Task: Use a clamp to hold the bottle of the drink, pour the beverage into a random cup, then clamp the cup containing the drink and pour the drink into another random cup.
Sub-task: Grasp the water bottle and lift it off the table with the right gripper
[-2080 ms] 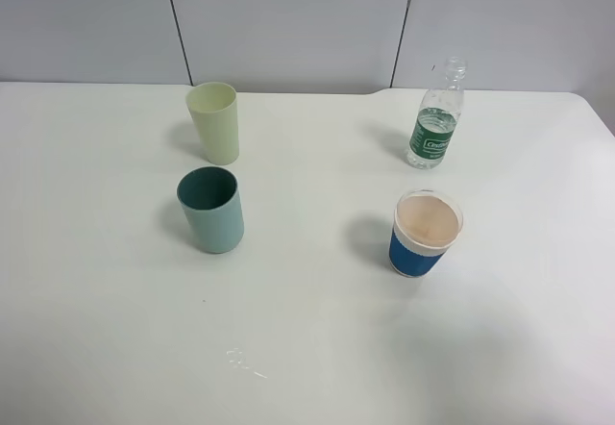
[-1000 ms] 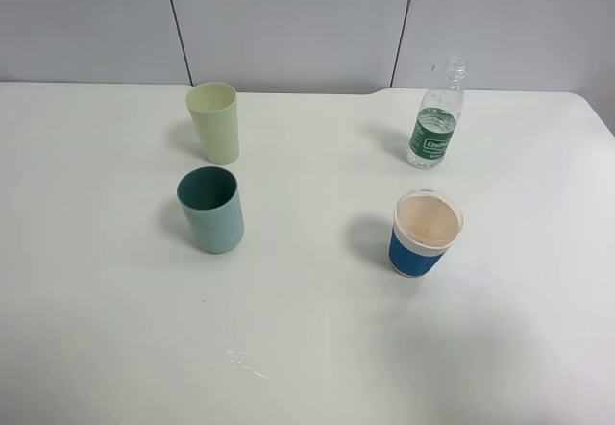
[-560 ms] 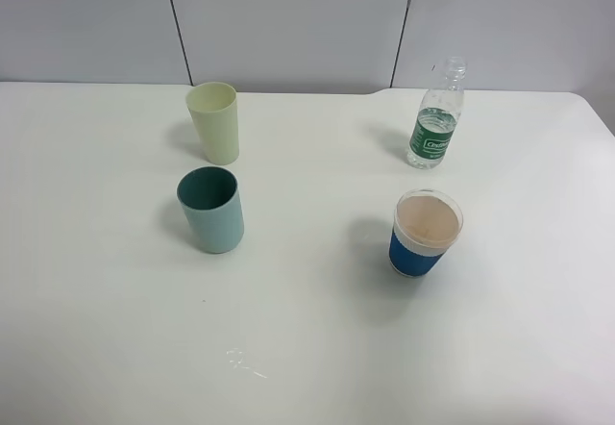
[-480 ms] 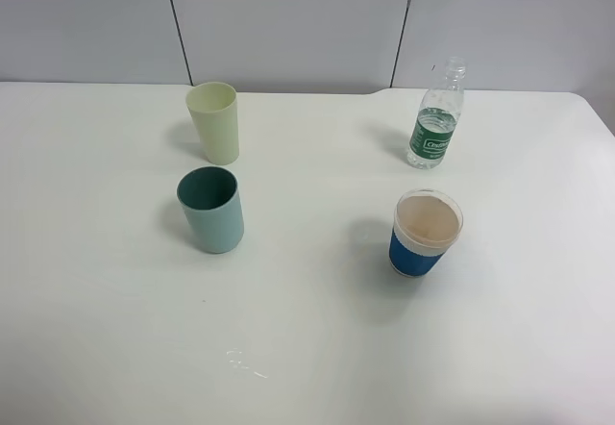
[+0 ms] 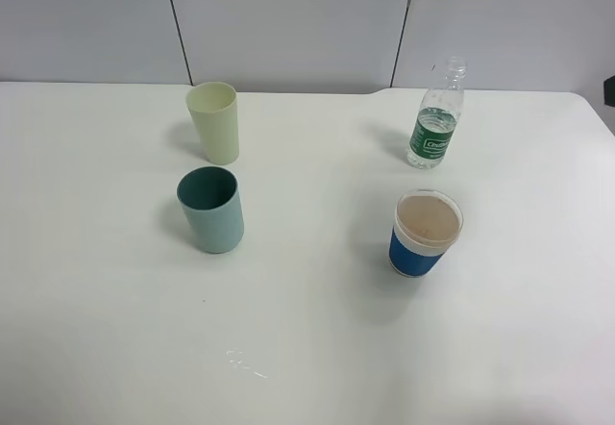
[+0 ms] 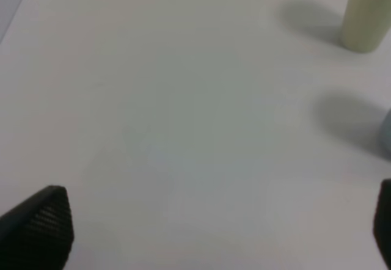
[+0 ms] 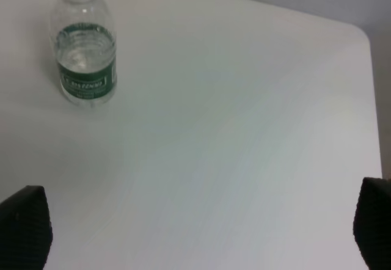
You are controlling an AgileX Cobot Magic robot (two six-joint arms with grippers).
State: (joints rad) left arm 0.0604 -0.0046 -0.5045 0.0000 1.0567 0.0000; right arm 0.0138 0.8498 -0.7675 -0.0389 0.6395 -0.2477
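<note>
The clear bottle [image 5: 435, 122] with its dark green label stands upright at the back right of the white table [image 5: 317, 348]. The light teal cup [image 5: 211, 211] stands on the left, with the pale yellow-green cup [image 5: 214, 122] just behind it. My left gripper [image 6: 211, 230] is open over bare table, apart from the yellow-green cup [image 6: 365, 13] and a sliver of the teal cup [image 6: 387, 132]. My right gripper [image 7: 198, 227] is open too, nothing between its fingers, with the bottle [image 7: 85, 50] well ahead of it. In the high view, only a dark bit of arm [image 5: 609, 89] shows at the right edge.
A short blue cup [image 5: 425, 234] with a white rim stands in front of the bottle. The table's right edge and rounded back corner [image 7: 360, 35] lie well to the right of the bottle. A grey panelled wall [image 5: 288, 21] runs behind the table.
A dark bit of arm has come into the high view at the right edge. The bottle and the cups have not moved.
</note>
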